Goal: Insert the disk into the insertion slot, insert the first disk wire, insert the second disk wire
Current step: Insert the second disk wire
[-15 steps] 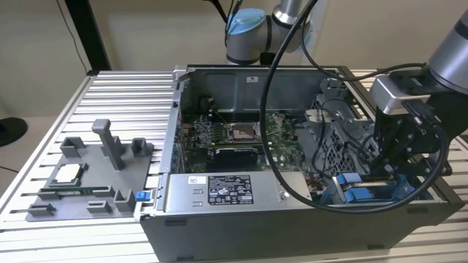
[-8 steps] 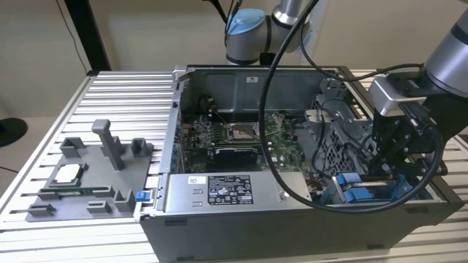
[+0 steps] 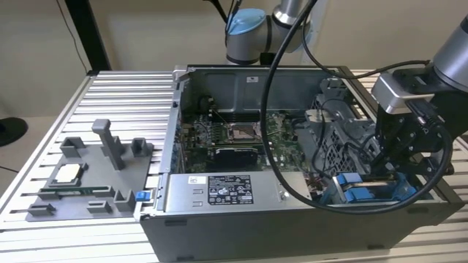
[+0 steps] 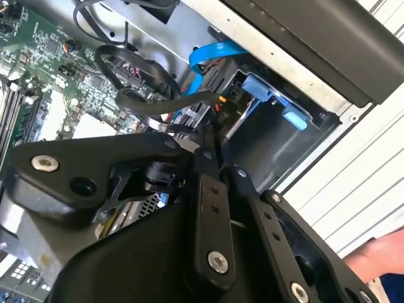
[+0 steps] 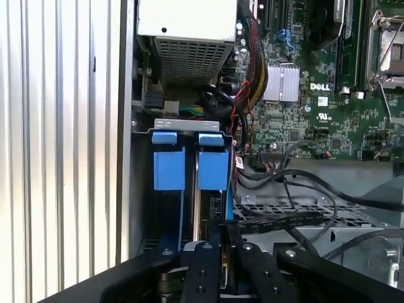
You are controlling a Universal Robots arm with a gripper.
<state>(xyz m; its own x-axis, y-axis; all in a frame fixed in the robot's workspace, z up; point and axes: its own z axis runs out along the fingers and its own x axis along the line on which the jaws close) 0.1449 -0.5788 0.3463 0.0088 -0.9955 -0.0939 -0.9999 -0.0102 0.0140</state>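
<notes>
The disk's blue carrier (image 5: 213,169) sits edge-on in the insertion slot (image 5: 186,125) at the case's front corner, on the exterior view's right (image 3: 358,187). A blue tab of that carrier (image 4: 271,95) shows in the second wrist view. My gripper (image 3: 380,174) reaches down into the case right at the slot. Its fingers (image 5: 224,232) are shut on the end of a flat black disk wire (image 5: 284,221), held against the disk's inner end. The black wire (image 4: 142,95) loops back over the motherboard from the fingertips (image 4: 211,136). A light blue wire (image 4: 208,53) runs to the same spot.
The open computer case (image 3: 241,230) lies on a slatted aluminium table (image 3: 124,98). A grey labelled power-supply box (image 3: 219,192) fills the near side. A grey fixture tray (image 3: 80,175) is on the exterior view's left. Loose black cables (image 5: 303,183) cross the drive cage. What looks like a hand (image 4: 379,255) shows by the table.
</notes>
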